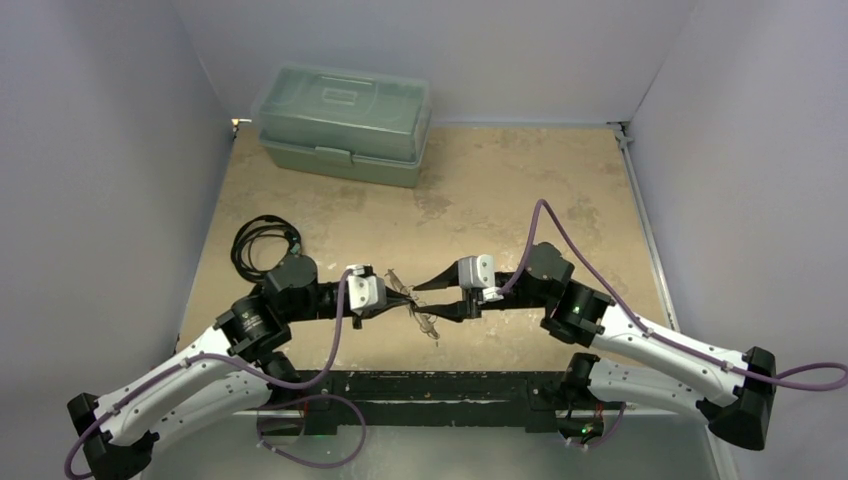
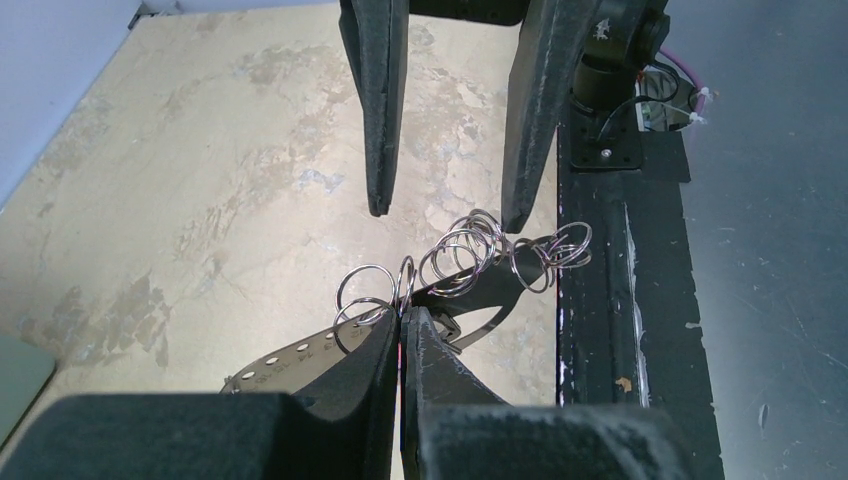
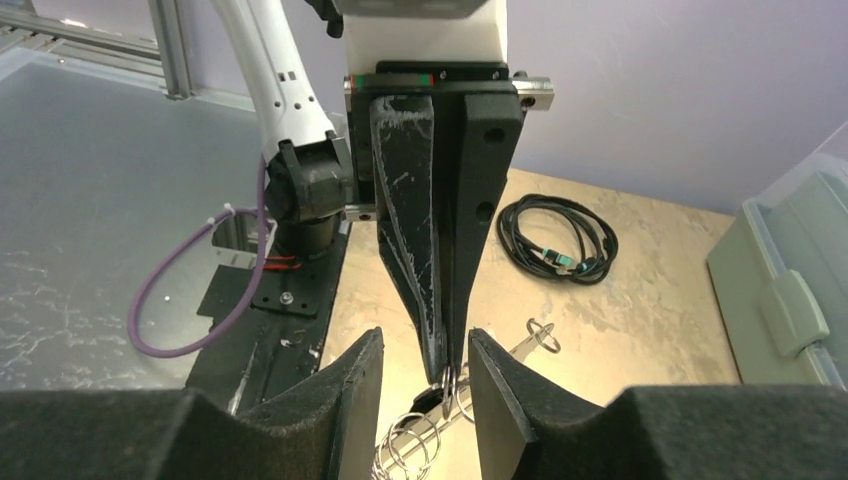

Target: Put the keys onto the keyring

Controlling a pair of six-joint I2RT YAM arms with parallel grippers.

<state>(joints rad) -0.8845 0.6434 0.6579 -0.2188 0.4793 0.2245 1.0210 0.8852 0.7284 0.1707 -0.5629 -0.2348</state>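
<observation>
Now the left gripper (image 2: 402, 322) pinches tight on the keyring (image 2: 288, 356); its small rings (image 2: 461, 262) sit between the parted, empty fingers of the right gripper (image 2: 446, 216).

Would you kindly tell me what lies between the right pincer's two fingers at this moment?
In the right wrist view, the tip of the left pincer, shut on the keyring, sits between the open fingers of the right pincer.

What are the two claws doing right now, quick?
Left gripper: shut, pinching the keyring.
Right gripper: open, holding nothing.
</observation>
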